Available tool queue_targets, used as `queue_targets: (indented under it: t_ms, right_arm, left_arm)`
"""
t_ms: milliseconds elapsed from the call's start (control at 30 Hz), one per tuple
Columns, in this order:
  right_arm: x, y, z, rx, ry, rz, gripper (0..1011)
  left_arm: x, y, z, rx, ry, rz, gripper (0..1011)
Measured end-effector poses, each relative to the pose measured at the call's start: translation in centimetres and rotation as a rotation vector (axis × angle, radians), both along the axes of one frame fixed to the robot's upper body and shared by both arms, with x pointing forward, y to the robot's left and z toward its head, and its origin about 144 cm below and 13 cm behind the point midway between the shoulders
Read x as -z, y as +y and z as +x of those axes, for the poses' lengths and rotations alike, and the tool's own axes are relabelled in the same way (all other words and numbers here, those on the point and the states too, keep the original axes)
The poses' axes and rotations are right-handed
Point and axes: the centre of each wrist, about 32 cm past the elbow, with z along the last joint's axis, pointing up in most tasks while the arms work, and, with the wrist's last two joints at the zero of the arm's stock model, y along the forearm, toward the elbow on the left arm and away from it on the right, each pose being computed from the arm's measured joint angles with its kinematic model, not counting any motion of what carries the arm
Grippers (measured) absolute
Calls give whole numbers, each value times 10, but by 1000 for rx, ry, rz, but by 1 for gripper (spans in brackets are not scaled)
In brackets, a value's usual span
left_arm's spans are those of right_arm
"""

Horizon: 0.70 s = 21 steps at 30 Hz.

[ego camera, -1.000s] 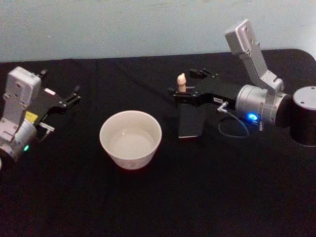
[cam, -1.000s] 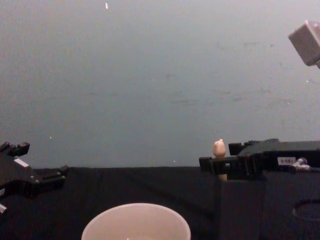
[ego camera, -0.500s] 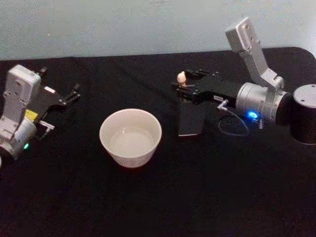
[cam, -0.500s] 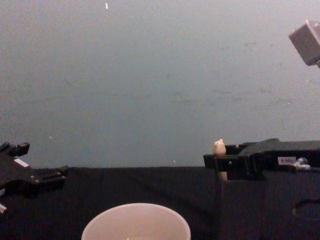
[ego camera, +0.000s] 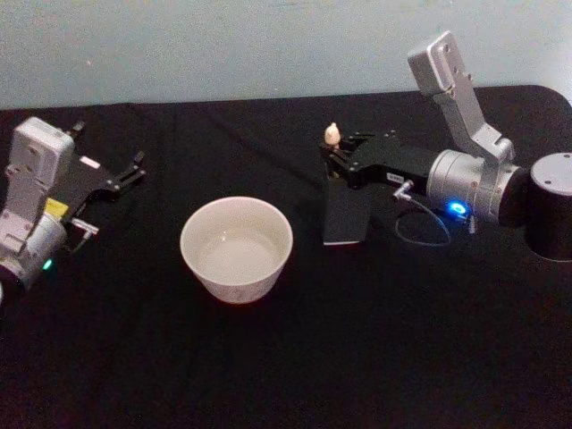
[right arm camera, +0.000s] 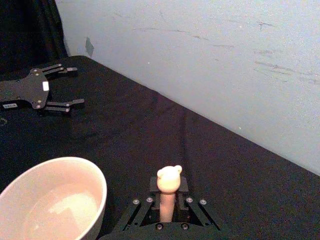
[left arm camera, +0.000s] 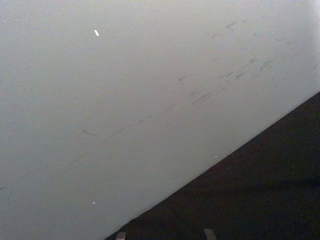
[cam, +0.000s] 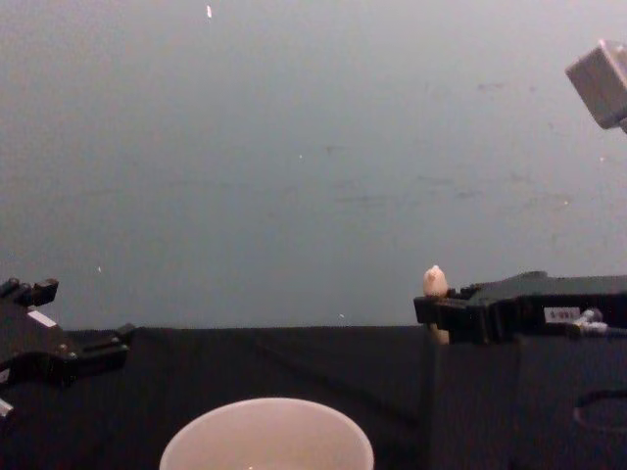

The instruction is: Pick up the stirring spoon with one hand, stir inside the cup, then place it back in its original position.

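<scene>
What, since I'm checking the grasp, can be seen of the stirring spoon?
The stirring spoon shows just its cream-beige handle, smooth and matte, topped by a rounded knob with two small bumps. It stands upright, rising from the dark grey holder box, with the right gripper shut on it just below the knob. Its shaft and bowl are hidden.

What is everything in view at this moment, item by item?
stirring spoon: one, cream handle, standing in the holder box, right of the cup.
cup: one, cream-white, table centre.
holder box: one, dark grey, below the right claw.
table: one, black.
wall: one, pale grey-blue, behind the table.
right claw: one, black with silver wrist, shut on the spoon's handle above the box.
left claw: one, black, open, parked at the table's left.
</scene>
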Motion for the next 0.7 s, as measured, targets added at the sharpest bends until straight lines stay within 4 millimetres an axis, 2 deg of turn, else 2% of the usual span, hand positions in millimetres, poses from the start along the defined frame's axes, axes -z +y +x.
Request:
queue_targets:
  t_ms: [133, 700]
  right_arm:
    - [0, 0, 0, 0, 0, 0, 173]
    - [1, -1, -1, 3, -2, 14, 173]
  left_arm:
    - [0, 0, 0, 0, 0, 0, 1001]
    - [0, 0, 0, 0, 0, 0, 1001]
